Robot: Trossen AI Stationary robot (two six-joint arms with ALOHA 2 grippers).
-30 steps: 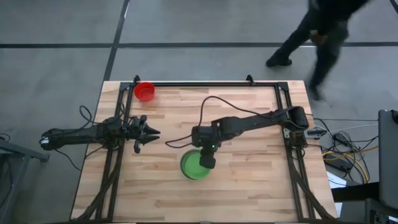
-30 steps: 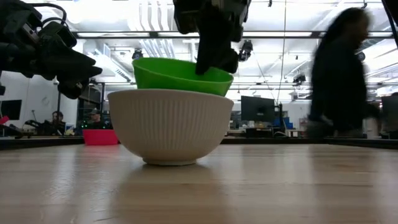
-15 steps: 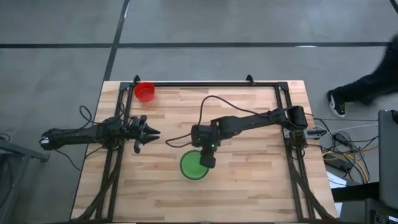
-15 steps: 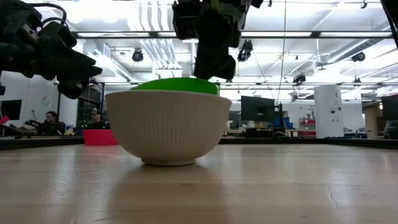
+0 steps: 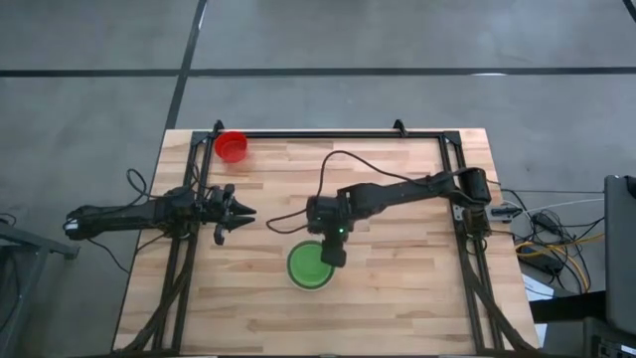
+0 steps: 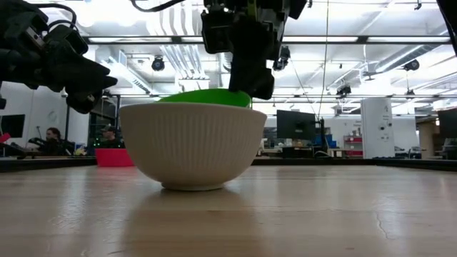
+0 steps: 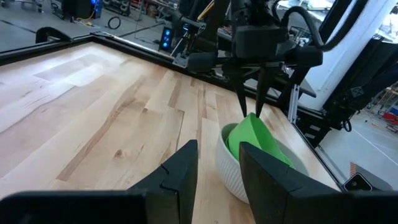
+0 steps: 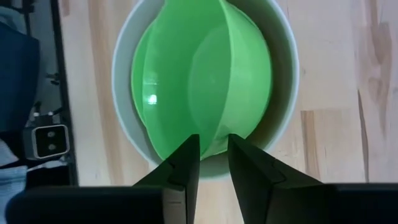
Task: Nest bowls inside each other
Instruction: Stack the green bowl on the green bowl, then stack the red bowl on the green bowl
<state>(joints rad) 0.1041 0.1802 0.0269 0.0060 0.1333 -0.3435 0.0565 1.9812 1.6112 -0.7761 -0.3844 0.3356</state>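
A whitish ribbed bowl [image 6: 193,146] stands on the table near its middle, toward the near edge. Green bowls [image 8: 199,74] lie nested in it, the top one [image 7: 255,134] tilted, with its rim [image 6: 207,97] showing just above the white rim. My right gripper [image 8: 212,152] hangs open over the bowls' right side, pointing steeply down, with its fingers on either side of the green rim. A red bowl [image 5: 232,146] stands at the far left corner. My left gripper [image 5: 237,211] waits open at the left, level above the table. My right gripper's fingers [image 7: 242,106] come from above and straddle the top green bowl's raised rim [image 8: 211,140]. I cannot tell whether they touch it. The bowl rests in the bowls beneath it.
Dark frame rails [image 5: 318,134] run along the far, left and right edges. A black cable [image 5: 333,164] loops over the far middle of the table. Bare wood lies to the right of the bowls and along the near edge.
A green bowl, held tilted above the white bowl's rim a second ago, has dropped into the bowls and now sits low and tilted. My right gripper has let go of it and stays just above it. A person beyond the far right edge has walked out of view.
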